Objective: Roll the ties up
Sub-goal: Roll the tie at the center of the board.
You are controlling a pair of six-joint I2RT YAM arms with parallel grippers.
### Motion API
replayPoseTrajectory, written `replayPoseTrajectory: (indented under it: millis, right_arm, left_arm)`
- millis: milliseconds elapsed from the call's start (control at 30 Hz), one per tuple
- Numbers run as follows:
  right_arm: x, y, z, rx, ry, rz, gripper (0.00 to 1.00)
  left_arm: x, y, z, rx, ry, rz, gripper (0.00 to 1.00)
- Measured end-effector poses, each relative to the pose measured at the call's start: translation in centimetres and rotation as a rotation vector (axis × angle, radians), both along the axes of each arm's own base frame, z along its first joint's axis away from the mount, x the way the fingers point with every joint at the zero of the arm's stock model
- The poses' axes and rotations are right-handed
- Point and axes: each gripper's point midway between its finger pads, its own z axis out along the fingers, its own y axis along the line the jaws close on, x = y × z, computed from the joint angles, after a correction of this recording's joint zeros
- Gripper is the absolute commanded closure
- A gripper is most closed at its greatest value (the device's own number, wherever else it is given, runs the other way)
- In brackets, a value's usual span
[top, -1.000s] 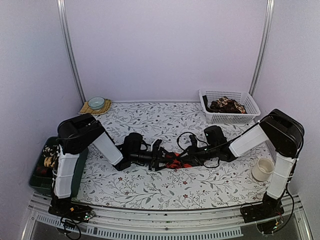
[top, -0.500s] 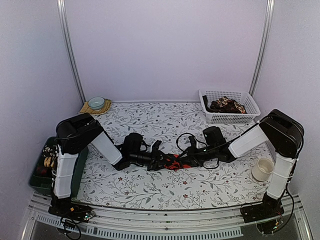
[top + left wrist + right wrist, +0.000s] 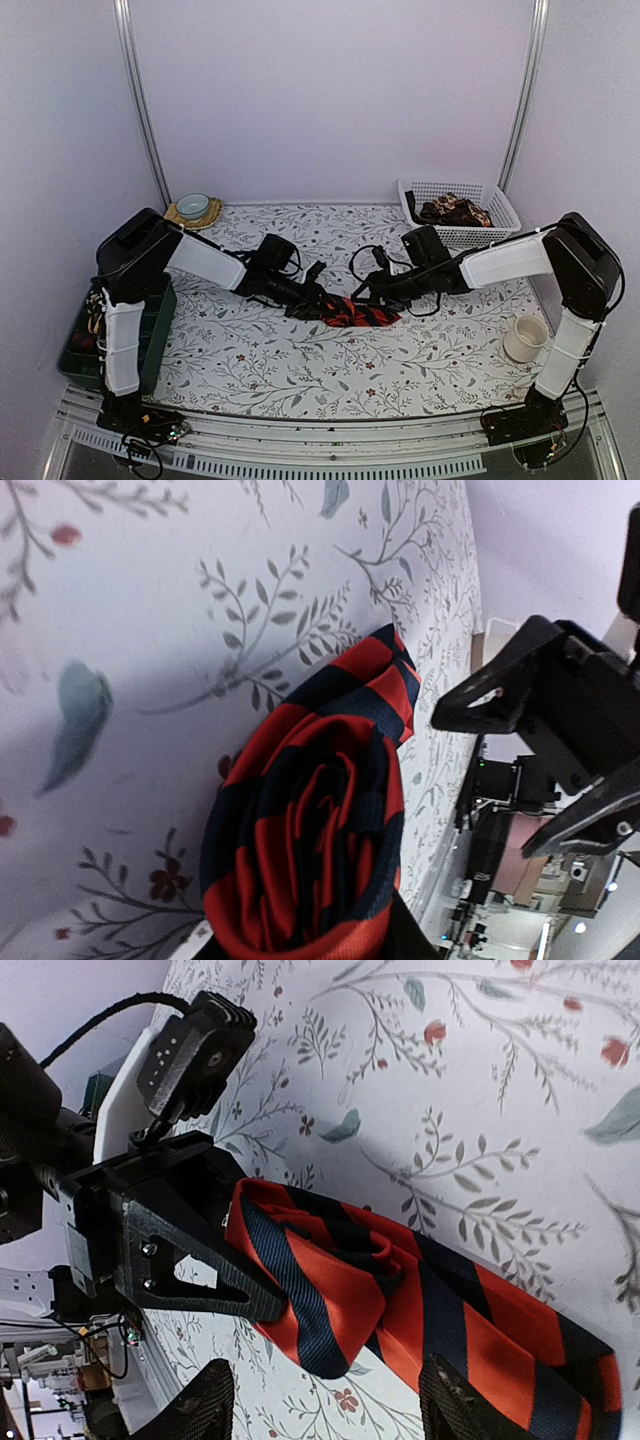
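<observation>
A red tie (image 3: 356,313) with dark diagonal stripes lies mid-table, its left end wound into a coil (image 3: 300,850). My left gripper (image 3: 307,300) is shut on that coil, one black finger (image 3: 190,1260) pressed against its side. In the left wrist view the coil fills the space between the jaws and hides them. The tie's flat tail (image 3: 500,1350) runs to the right. My right gripper (image 3: 330,1405) stands open just above the tail, touching nothing, with a fingertip on either side.
A white basket (image 3: 497,208) with brown-patterned ties (image 3: 452,210) stands at the back right. A green bin (image 3: 150,340) with more ties hangs at the left edge. A white cup (image 3: 524,338) is near right, and a small bowl (image 3: 192,205) sits on a mat back left.
My right gripper has opened and let go of the tie. My left gripper has closed on the coil. Both arms have shifted away from the near edge, and the tail now lies stretched out.
</observation>
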Motion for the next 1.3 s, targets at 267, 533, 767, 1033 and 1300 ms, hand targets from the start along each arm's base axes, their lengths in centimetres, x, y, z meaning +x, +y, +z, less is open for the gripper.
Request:
replayPoseTrajectory:
  millis: [267, 533, 767, 1033, 1300]
  right_arm:
    - [2.7, -3.6, -0.1, -0.101, -0.083, -0.034, 0.40]
    - [3.2, -4.1, -0.7, -0.123, -0.104, -0.037, 0.42]
    - [3.9, -3.9, -2.4, -0.132, -0.070, -0.031, 0.38]
    - [5.5, -2.1, -3.0, -0.087, -0.072, 0.003, 0.42]
    - [4.4, -0.7, -3.1, -0.039, -0.055, 0.080, 0.53]
  left_arm:
    - [3.6, 1.0, 0.4, 0.147, -0.097, -0.117, 0.95]
    - [5.2, 1.2, 0.6, 0.260, -0.153, -0.248, 0.96]
    - [7.0, 2.6, 0.8, 0.355, -0.194, -0.312, 0.96]
    - [6.4, 3.6, 0.8, 0.357, -0.202, -0.395, 0.97]
    - [5.3, 4.2, 0.9, 0.335, -0.200, -0.466, 1.00]
